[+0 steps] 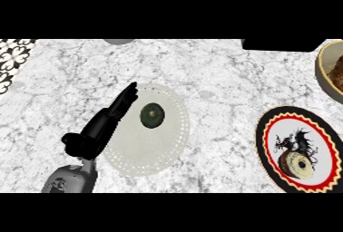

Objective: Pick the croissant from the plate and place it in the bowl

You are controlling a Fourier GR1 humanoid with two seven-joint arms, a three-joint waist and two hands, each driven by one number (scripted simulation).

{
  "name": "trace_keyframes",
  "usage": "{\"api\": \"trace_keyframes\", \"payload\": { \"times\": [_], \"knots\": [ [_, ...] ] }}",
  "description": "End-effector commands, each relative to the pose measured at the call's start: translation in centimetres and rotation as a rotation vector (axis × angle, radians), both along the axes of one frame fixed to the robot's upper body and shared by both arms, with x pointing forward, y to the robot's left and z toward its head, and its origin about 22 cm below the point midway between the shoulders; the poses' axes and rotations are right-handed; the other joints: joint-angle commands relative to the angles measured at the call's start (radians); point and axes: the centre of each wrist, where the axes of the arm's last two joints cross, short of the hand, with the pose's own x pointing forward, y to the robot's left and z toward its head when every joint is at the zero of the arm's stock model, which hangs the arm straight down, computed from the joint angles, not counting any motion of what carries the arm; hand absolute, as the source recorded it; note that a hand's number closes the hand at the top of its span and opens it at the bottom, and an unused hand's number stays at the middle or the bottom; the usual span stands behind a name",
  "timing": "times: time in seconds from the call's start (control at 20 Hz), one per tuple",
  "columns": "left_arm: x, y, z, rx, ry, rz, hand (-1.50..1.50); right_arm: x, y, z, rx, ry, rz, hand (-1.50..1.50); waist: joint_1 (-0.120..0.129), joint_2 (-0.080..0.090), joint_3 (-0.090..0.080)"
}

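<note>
1. On the red-rimmed plate (268, 136) at right lies a doughnut-like thing, near its lower edge.
2. Croissant likely light, flaky and easily crushed; best cupped across its middle.
3. Left hand (110, 117) stretches flat, fingers straight, over a white plate (144, 158), well apart from it.
4. Bowl (323, 68) sits far right.

Pale ringed doughnut-like thing lying on red-rimmed plate (270, 136), tan bowl (321, 68) at right edge, well apart

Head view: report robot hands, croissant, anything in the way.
Left robot hand open, fingers straight, at white plate left rim. Right robot hand not in view. Brown shape in bowl, possibly croissant, cut off. Nothing blocking seen.
</note>
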Motion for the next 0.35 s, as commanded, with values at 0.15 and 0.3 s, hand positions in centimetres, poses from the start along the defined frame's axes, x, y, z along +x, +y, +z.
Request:
{"api": "trace_keyframes", "payload": {
  "times": [0.15, 0.3],
  "knots": [
    [-0.4, -0.1, -0.2, 0.0, -0.001, 0.008, 0.0, -4.0, -2.6, 0.0, 0.042, -0.01, -0.004, -1.5, -0.005, 0.002, 0.006],
    [0.0, -0.4, -0.2, 0.003, -0.007, 0.007, 0.0, -4.3, -2.9, 0.3, 0.071, -0.011, 0.03, -1.5, -0.005, 0.007, 0.006]
  ]
}}
